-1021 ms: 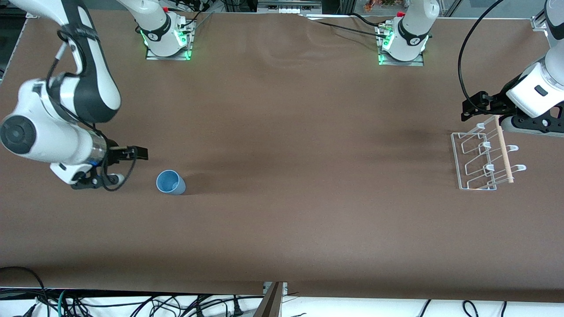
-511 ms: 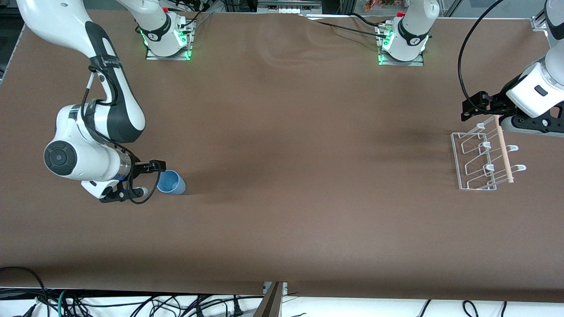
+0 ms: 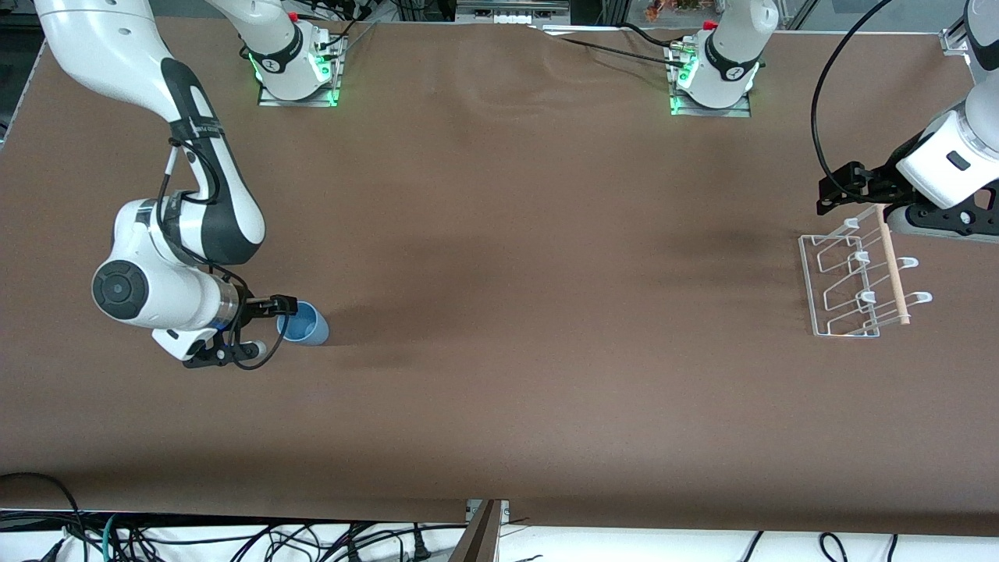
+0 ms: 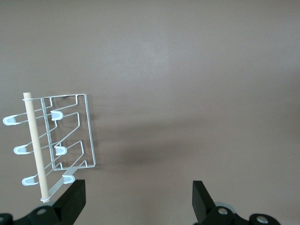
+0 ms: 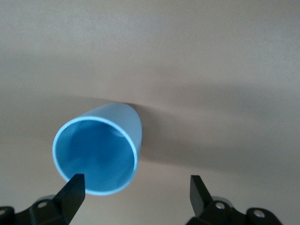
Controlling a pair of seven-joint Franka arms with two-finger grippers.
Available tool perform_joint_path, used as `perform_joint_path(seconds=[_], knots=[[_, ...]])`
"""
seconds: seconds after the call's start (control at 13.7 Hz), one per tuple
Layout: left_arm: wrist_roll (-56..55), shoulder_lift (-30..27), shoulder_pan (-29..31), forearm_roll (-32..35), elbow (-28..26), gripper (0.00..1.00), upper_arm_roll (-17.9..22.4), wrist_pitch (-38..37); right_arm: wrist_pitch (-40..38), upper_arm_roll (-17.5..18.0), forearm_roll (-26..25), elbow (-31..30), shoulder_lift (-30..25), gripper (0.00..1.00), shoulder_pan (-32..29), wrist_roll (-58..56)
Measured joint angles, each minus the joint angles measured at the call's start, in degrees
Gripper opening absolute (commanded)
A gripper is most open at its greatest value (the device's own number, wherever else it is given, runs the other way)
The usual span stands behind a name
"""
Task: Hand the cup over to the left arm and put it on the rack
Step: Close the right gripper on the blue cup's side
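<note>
The light-blue cup [image 3: 302, 324] stands upright on the brown table toward the right arm's end. My right gripper [image 3: 268, 325] is open and low beside it, one finger at the rim. In the right wrist view the cup [image 5: 97, 155] sits off centre, next to one finger, and my right gripper [image 5: 136, 188] holds nothing. The white wire rack [image 3: 851, 285] with its wooden dowel [image 3: 892, 265] lies at the left arm's end. My left gripper [image 3: 841, 190] waits open and empty over the rack's edge. In the left wrist view the rack [image 4: 70, 133] shows beside my left gripper [image 4: 138, 193].
The brown table cover [image 3: 531, 257] is bare between the cup and the rack. The two arm bases [image 3: 296, 66] stand along the edge farthest from the front camera. Cables hang below the nearest edge.
My right arm has lowered and shifted slightly toward the cup, bringing its open gripper, already close by, nearer to the cup. The cup, rack and left arm have not moved.
</note>
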Motion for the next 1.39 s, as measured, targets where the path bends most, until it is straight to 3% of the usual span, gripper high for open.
perform_joint_path(seconds=[0.58,0.73,0.8,0.88,0.95,1.39], knots=[[0.0,0.0,0.0,0.0,0.0,1.0,0.0,0.0,2.0,0.0,0.0,2.1,4.1,0.95,0.1,1.8],[0.0,0.0,0.0,0.0,0.0,1.0,0.0,0.0,2.5,0.0,0.0,2.1,5.1,0.4,0.7,2.8],[0.0,0.0,0.0,0.0,0.0,1.0,0.0,0.0,2.7,0.0,0.0,2.1,5.6,0.2,1.1,3.6],[0.0,0.0,0.0,0.0,0.0,1.0,0.0,0.0,3.1,0.1,0.0,2.1,6.1,0.07,1.4,4.3],[0.0,0.0,0.0,0.0,0.0,1.0,0.0,0.0,3.4,0.0,0.0,2.1,6.4,0.0,1.5,4.7],[0.0,0.0,0.0,0.0,0.0,1.0,0.0,0.0,5.5,0.0,0.0,2.2,6.5,0.0,1.5,5.1]])
